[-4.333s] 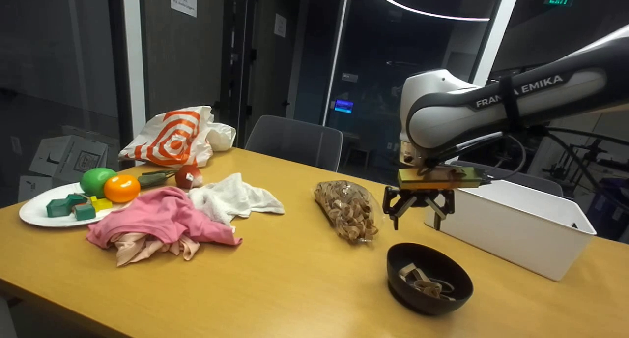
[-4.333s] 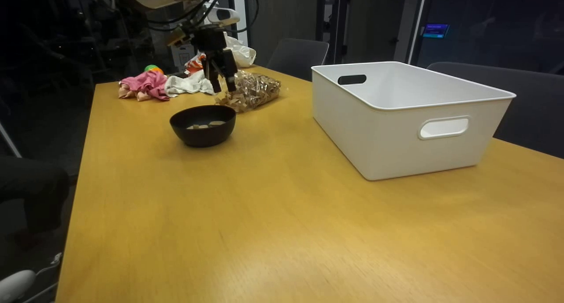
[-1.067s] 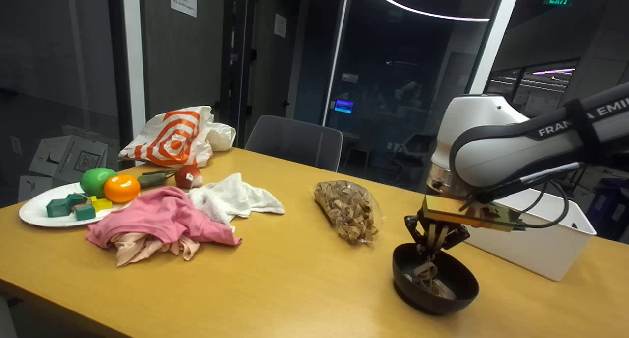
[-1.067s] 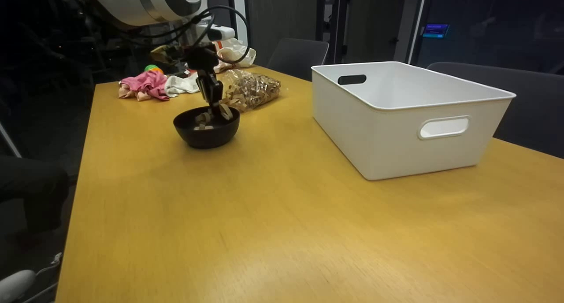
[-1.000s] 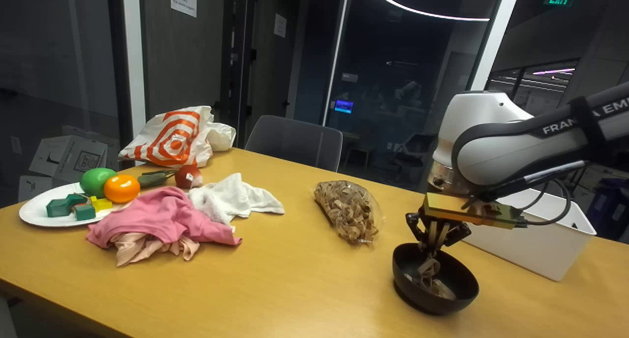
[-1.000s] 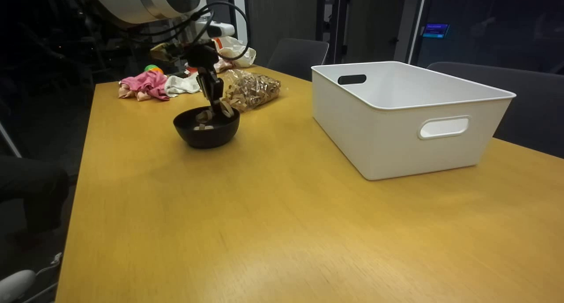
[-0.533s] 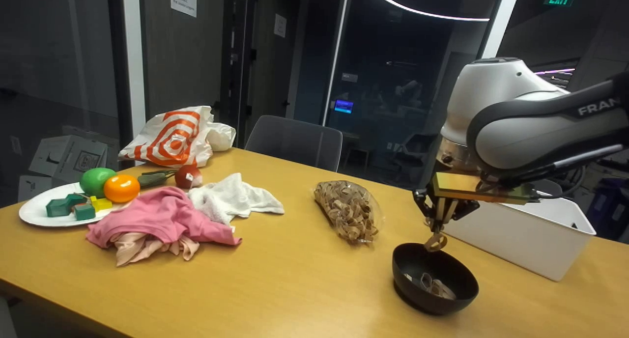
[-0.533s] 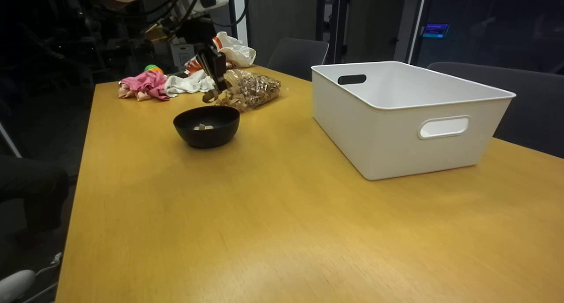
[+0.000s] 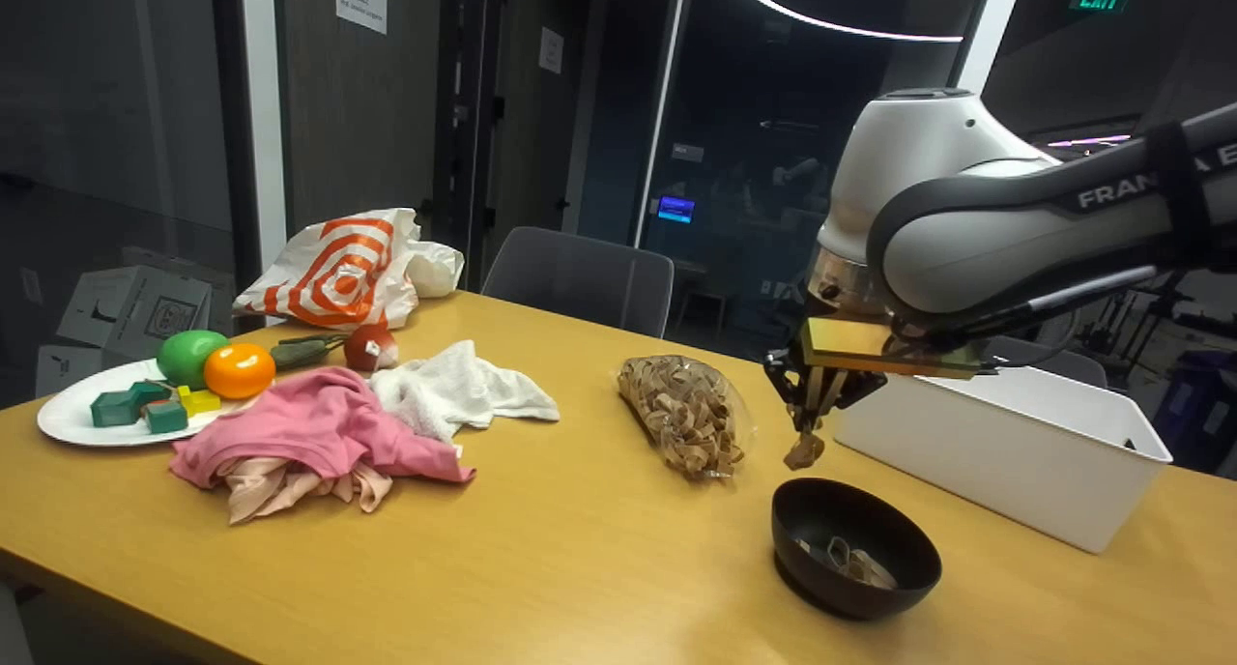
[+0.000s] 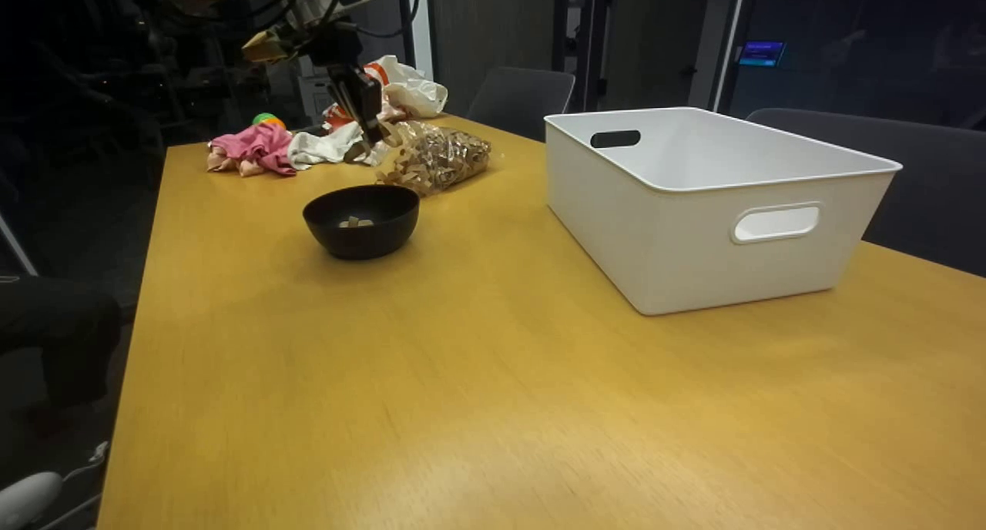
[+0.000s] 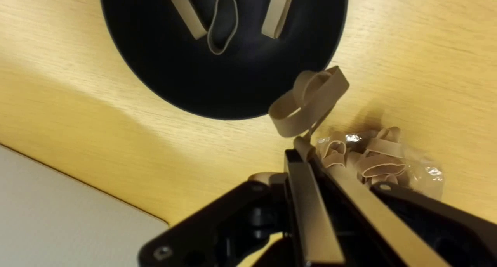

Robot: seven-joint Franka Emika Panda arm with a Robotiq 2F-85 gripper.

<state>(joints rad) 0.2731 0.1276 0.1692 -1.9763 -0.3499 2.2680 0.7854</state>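
Observation:
My gripper (image 9: 808, 427) is shut on a small bunch of tan rubber bands (image 9: 804, 451), raised above the table between the black bowl (image 9: 812, 573) and the clear bag of rubber bands (image 9: 681, 409). In the wrist view the held bands (image 11: 324, 98) loop out past the fingertips, overlapping the bowl's rim (image 11: 233, 94) from this angle. Several loose bands (image 11: 275, 16) lie inside the bowl. The bag (image 11: 382, 162) appears beyond the right finger, partly hidden by it. In an exterior view the gripper (image 10: 370, 135) hangs behind the bowl (image 10: 362, 241), in front of the bag.
A white bin (image 9: 986, 462) stands behind the gripper, its wall (image 11: 58, 216) showing at lower left in the wrist view. Farther along the table are a white cloth (image 9: 464, 394), a pink cloth (image 9: 329, 419), a plate (image 9: 72, 419) with toy pieces, and a plastic bag (image 9: 338, 269).
Open above the bowl at first, the gripper went down, shut on some bands, and lifted them out. In the last half second it moved toward the bag. The bowl shifted slightly.

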